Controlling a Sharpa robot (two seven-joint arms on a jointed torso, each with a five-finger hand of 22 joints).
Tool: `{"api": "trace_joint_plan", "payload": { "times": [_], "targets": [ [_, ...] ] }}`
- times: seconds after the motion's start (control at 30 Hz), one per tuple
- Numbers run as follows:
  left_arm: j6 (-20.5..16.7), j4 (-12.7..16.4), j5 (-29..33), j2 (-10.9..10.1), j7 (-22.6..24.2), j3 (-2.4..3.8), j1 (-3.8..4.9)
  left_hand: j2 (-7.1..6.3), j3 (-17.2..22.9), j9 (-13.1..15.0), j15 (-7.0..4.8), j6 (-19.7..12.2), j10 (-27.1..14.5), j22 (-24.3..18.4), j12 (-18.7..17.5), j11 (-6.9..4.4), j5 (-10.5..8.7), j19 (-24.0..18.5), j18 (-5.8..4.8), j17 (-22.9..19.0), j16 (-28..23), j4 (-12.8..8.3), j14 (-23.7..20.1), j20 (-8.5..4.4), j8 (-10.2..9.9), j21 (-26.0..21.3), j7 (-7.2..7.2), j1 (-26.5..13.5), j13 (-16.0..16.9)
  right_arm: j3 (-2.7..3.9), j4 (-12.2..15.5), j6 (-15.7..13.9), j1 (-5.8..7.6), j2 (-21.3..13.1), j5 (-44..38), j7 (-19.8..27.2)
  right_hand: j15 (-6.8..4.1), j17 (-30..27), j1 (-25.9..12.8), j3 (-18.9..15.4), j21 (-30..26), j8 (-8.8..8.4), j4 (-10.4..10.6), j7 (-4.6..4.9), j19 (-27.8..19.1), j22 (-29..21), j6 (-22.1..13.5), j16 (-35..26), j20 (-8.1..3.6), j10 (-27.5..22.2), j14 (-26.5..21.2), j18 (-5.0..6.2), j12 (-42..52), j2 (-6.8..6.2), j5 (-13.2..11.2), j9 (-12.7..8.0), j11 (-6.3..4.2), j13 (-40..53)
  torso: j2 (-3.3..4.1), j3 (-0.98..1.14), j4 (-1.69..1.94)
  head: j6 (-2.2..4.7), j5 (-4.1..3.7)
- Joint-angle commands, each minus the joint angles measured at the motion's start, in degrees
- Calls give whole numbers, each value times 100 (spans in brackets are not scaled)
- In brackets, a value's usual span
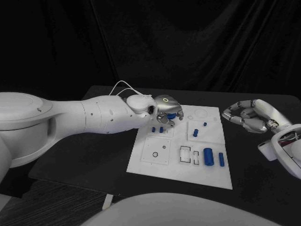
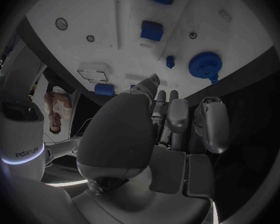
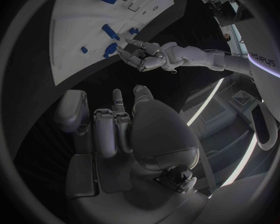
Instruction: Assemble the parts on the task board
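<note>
The white task board (image 1: 165, 162) lies in the middle of the black table (image 1: 96, 146). The left hand (image 1: 167, 112) hangs over the board's far left corner, and something blue shows at its fingers in the head view, though whether it is pinched or merely lies beneath cannot be told. From the left wrist view the fingers (image 2: 177, 115) extend loosely side by side above the board edge, near a round blue gear-like part (image 2: 205, 64) and a small blue peg (image 2: 170, 61). The right hand (image 1: 247, 114) hovers off the board's far right side, over bare table, its fingers curled inward around nothing. On the near right of the board lie two blue cylinders (image 1: 208, 157), the thinner one (image 1: 222, 159) just right of the thicker.
</note>
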Motion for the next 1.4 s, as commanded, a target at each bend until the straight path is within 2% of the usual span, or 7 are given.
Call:
{"api": "trace_joint_plan", "payload": {
  "times": [0.03, 0.37, 0.8, 1.07, 1.17, 1.4],
  "targets": [
    [167, -21, -172, 27, -224, 7, -17, -2, -65, -73, -15, 52, 52, 988, 31, -19, 111, 95, 36, -78, -7, -56, 69, 22, -7, -43, 7, -54, -56, 4, -20, 36, -19, 12, -44, -68, -84, 715, 218, 45, 115, -33, 7, -10, 50, 896, 40, 6, -19, 161, 470, -45, -298, 139, 120, -58, -52, 430, 2, -2, 3, -1, -3],
    [306, -181, -180, 111, -253, 7, -111, 14, -26, -109, -29, 173, 140, 984, 53, -49, 115, 96, 40, -143, -32, -51, 57, 16, 27, -68, 69, -112, -91, 4, -82, 91, -55, 13, -44, -108, -84, 705, 213, 48, 101, -36, 14, -9, 46, 892, 39, 0, -20, 153, 467, -42, -307, 136, 114, -61, -52, 416, 3, 1, 2, -1, -17],
    [356, -463, -181, 286, -171, 8, -200, 43, 43, -155, -40, 253, 294, 981, 68, -70, 150, 92, 44, -168, -32, -42, 59, 4, 35, -98, 76, -153, -139, 4, -108, 121, -69, 22, -44, -125, -85, 695, 210, 50, 93, -39, 19, -10, 44, 890, 40, -5, -20, 150, 465, -41, -311, 136, 112, -63, -53, 409, 1, 1, 1, -1, -31],
    [339, -605, -181, 359, -105, 8, -259, 50, 162, -201, -51, 336, 418, 988, 22, -87, 289, 102, 42, -181, -20, -64, 73, -10, 43, -105, 86, -145, -222, 4, -129, 148, -72, 33, -44, -142, -85, 689, 209, 54, 83, -40, 22, -10, 41, 887, 41, -8, -21, 144, 464, -39, -317, 137, 112, -65, -53, 399, 1, 1, 0, -1, -28],
    [333, -643, -181, 369, -92, 8, -277, 85, 283, -221, -56, 427, 565, 993, 1, -109, 426, 105, 43, -191, -13, -84, 80, -26, 67, -113, 111, -122, -276, 4, -136, 167, -75, 39, -44, -157, -85, 682, 210, 60, 69, -41, 25, -12, 37, 883, 44, -12, -21, 141, 462, -36, -321, 142, 113, -66, -54, 393, 1, 2, 1, -1, -33],
    [314, -689, -181, 378, -51, 9, -302, 127, 483, -251, -66, 564, 814, 1005, -77, -136, 470, 112, 42, -209, -2, -121, 86, -51, 100, -120, 134, -116, -383, 4, -156, 221, -94, 58, -44, -198, -87, 675, 222, 83, 60, -45, 26, -16, 33, 880, 51, -17, -23, 135, 461, -35, -329, 152, 119, -70, -57, 381, 2, -1, 0, -1, -24]
  ]
}}
